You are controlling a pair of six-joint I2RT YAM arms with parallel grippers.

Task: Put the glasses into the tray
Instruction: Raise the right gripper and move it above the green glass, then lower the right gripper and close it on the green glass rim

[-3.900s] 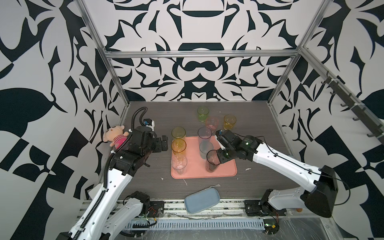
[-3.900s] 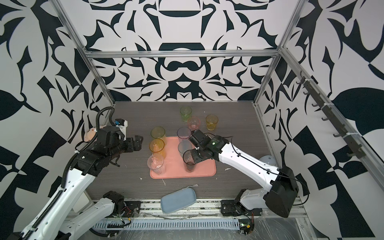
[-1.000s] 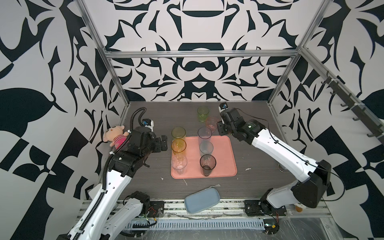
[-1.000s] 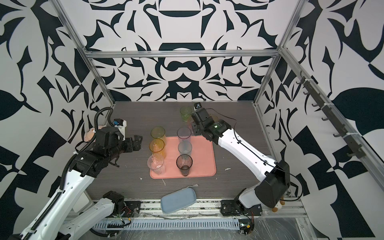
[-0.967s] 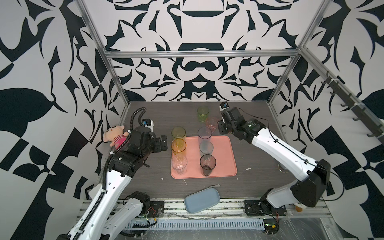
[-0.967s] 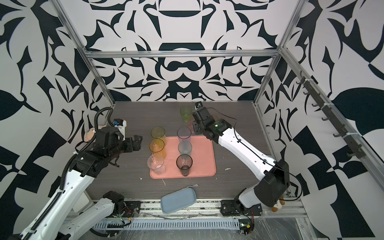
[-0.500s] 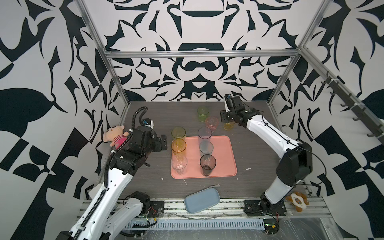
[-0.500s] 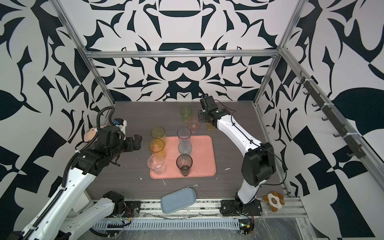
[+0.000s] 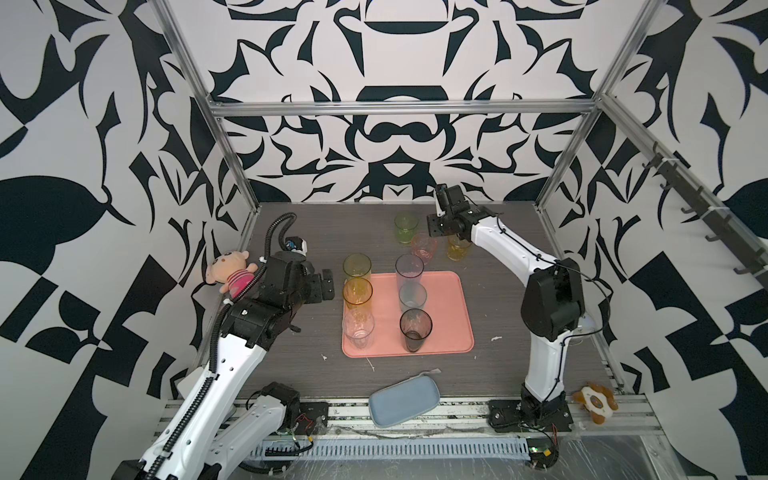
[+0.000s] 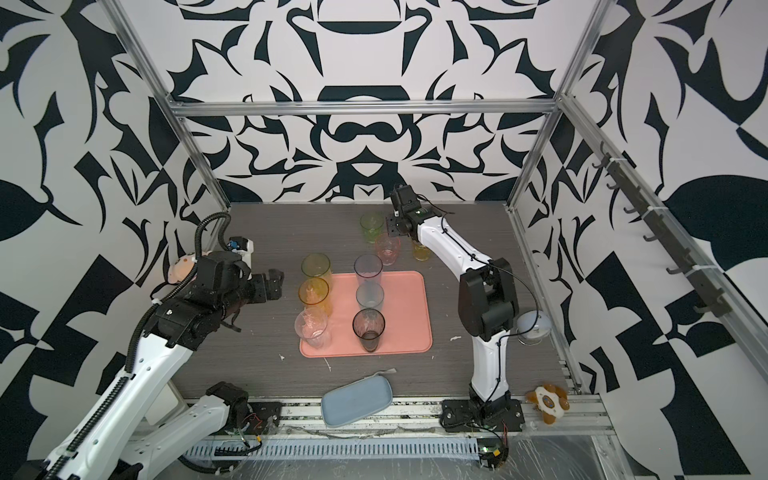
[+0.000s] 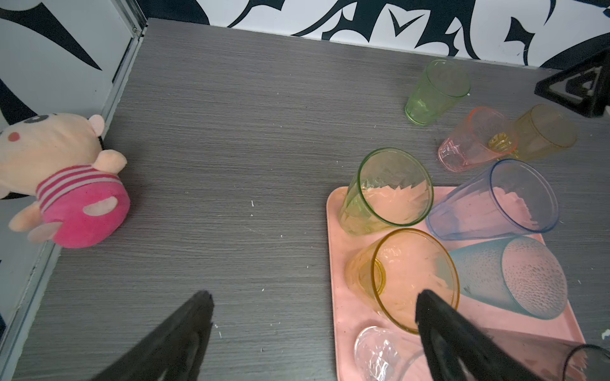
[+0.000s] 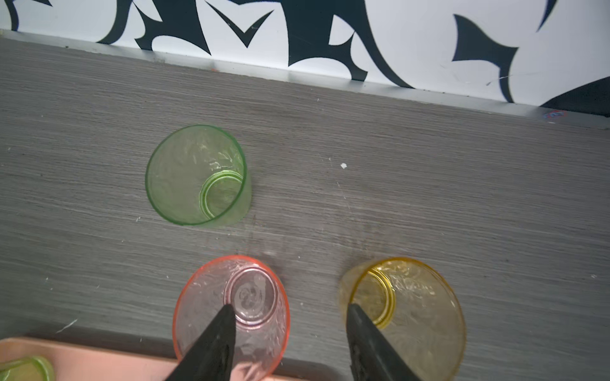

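The salmon-pink tray [image 9: 449, 307] [image 10: 409, 309] carries several upright glasses: yellow-green [image 11: 386, 191], amber [image 9: 357, 293], clear [image 9: 358, 328], blue [image 9: 409, 270], teal [image 9: 412, 297] and smoke-grey [image 9: 415, 330]. Behind it on the table stand a green glass [image 12: 196, 174], a pink glass [image 12: 231, 313] and a yellow glass [image 12: 409, 313]. My right gripper [image 12: 290, 308] [image 9: 441, 237] hovers open above the pink and yellow ones, one finger over each, holding nothing. My left gripper [image 11: 315, 293] [image 9: 327, 286] is wide open and empty, just left of the tray beside the amber glass.
A pink plush toy [image 9: 230, 274] lies against the left wall. A blue-grey oblong dish [image 9: 403, 403] sits at the table's front edge. Another small toy [image 9: 594, 401] rests at the front right rail. The back wall is close behind the three loose glasses.
My right arm has swung from beside the smoke-grey glass on the tray back to the pink and yellow glasses, and its jaws have widened. The left arm has not moved.
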